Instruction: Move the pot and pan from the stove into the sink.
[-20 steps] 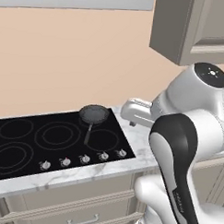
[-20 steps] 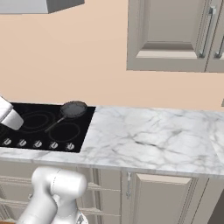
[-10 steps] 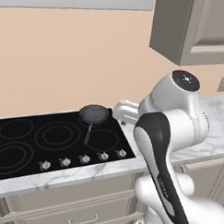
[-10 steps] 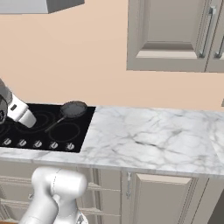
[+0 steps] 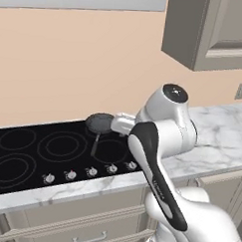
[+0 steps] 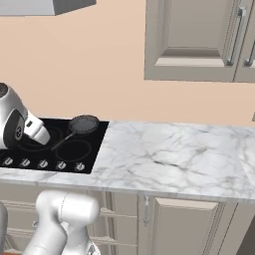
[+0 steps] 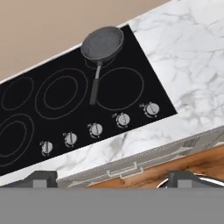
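- The pan (image 7: 102,43) sits at the back right corner of the stove (image 7: 52,113), on the black glass, its long handle running forward toward the knobs (image 7: 123,119).
- The hand view looks down from above the front edge of the counter and lays out all five knobs, the ring burner outlines and the pan's dark inside. The two dark finger tips stand far apart at the bottom corners, so the gripper (image 7: 113,178) is spread wide and holds nothing.
- The left base view shows the pan (image 5: 100,123) partly behind the arm's white wrist, with the stove (image 5: 36,159) stretching left.
- The right base view shows the pan (image 6: 83,124) clear of the arm, and the marble counter (image 6: 169,159) running right beneath the wall cabinets (image 6: 199,40), well beyond the stove (image 6: 74,149).
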You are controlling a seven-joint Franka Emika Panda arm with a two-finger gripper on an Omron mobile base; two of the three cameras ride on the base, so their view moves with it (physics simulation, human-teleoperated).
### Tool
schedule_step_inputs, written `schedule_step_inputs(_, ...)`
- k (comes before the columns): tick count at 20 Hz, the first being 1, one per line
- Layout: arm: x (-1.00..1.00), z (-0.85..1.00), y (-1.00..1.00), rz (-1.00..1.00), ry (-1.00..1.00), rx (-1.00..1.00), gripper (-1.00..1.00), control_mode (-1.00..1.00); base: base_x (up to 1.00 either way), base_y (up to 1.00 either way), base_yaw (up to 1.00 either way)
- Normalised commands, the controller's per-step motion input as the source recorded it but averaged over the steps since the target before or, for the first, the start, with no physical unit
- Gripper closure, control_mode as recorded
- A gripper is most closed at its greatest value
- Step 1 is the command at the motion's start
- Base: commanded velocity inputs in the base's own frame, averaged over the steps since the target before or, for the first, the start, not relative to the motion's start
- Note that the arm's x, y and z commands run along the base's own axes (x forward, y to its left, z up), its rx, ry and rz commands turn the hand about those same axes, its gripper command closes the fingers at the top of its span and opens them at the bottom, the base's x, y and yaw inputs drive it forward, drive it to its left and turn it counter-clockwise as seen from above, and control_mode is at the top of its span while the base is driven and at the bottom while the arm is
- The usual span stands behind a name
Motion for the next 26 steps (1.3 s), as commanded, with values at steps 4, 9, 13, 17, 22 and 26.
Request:
schedule_step_inputs(4, 0.46, -0.38, 0.19, 0.02, 0.02, -0.01, -1.00, -1.00, 0.00, 0.00, 0.00)
schedule_step_inputs(9, 0.44, -0.38, 0.20, 0.01, 0.01, -0.03, -1.00, -1.00, 0.00, 0.00, 0.00)
schedule_step_inputs(13, 0.43, -0.39, 0.19, 0.01, 0.01, -0.04, -1.00, -1.00, 0.00, 0.00, 0.00)
schedule_step_inputs(17, 0.42, -0.38, 0.16, 0.00, 0.03, -0.03, -1.00, -1.00, 0.00, 0.00, 0.00)
schedule_step_inputs(22, 0.45, -0.38, 0.16, 0.01, 0.02, -0.02, -1.00, -1.00, 0.00, 0.00, 0.00)
schedule_step_inputs(26, 0.45, -0.38, 0.15, 0.01, 0.03, -0.02, -1.00, -1.00, 0.00, 0.00, 0.00)
